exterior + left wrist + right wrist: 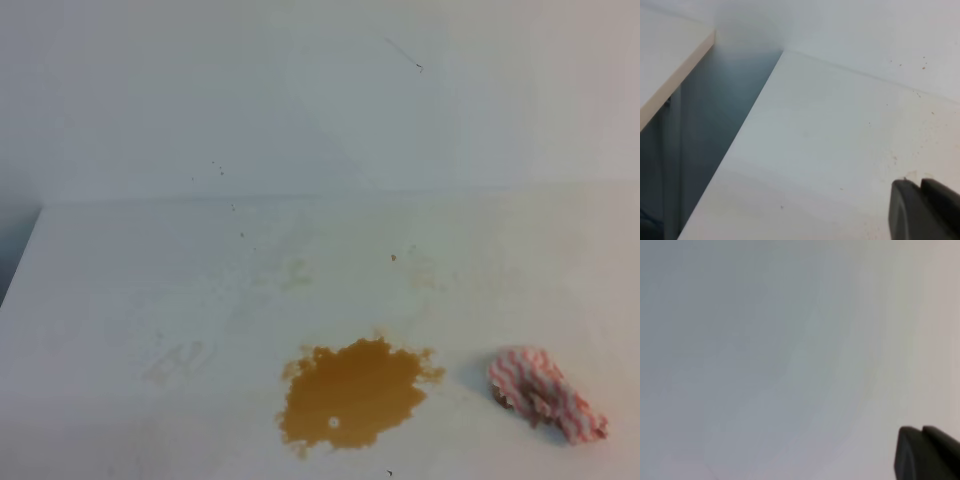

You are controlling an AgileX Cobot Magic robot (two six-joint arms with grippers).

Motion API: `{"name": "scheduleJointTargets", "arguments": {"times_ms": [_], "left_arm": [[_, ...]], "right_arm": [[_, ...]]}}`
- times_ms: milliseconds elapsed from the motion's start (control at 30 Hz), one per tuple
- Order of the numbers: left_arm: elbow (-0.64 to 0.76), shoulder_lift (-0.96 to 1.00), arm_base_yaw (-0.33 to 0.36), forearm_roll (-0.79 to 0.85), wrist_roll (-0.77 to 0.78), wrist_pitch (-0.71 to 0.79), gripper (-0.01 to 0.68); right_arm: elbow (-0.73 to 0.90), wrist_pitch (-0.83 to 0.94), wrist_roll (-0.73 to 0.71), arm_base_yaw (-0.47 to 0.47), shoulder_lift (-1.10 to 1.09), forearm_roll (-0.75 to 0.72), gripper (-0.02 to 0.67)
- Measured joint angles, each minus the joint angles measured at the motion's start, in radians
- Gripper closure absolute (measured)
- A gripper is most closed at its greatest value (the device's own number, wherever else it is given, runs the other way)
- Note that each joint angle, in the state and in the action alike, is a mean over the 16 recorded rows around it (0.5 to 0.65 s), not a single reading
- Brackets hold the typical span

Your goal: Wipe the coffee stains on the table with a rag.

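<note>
Rag [545, 394] near right on desk [120, 290], just right of stain [352, 392], not touching. Right end effector [922, 452] closed, empty, well clear; left end effector [921, 207] apparently closed too. Open right wide, descend over bunched middle, pinch firmly, then drag left across blotch.
</note>
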Motion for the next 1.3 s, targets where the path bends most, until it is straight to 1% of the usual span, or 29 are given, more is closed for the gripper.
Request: {"name": "scheduleJointTargets", "arguments": {"times_ms": [167,300,467,667,800,933,1167,1300], "left_arm": [[0.0,0.0,0.0,0.0,0.0,0.0,0.675],[0.0,0.0,0.0,0.0,0.0,0.0,0.675],[0.0,-0.004,0.0,0.0,0.0,0.0,0.675],[0.0,-0.006,0.0,0.0,0.0,0.0,0.675],[0.004,-0.012,0.0,0.0,0.0,-0.001,0.675],[0.01,-0.016,0.0,0.0,0.0,-0.005,0.674],[0.01,-0.012,0.0,0.0,0.0,-0.005,0.674],[0.008,-0.01,0.0,0.0,0.0,-0.004,0.674]], "right_arm": [[-0.138,0.07,0.001,0.0,0.044,0.024,0.651],[-0.282,0.201,0.019,0.0,0.121,0.051,0.651],[-0.459,0.398,0.049,0.0,0.27,0.099,0.651],[-0.611,0.569,0.081,0.0,0.457,0.184,0.651],[-0.667,0.626,0.086,0.0,0.557,0.256,0.651],[-0.692,0.666,0.055,0.0,0.639,0.316,0.651],[-0.699,0.791,-0.105,0.0,0.791,0.39,0.649],[-0.7,0.904,-0.213,0.0,0.907,0.4,0.626]]}}
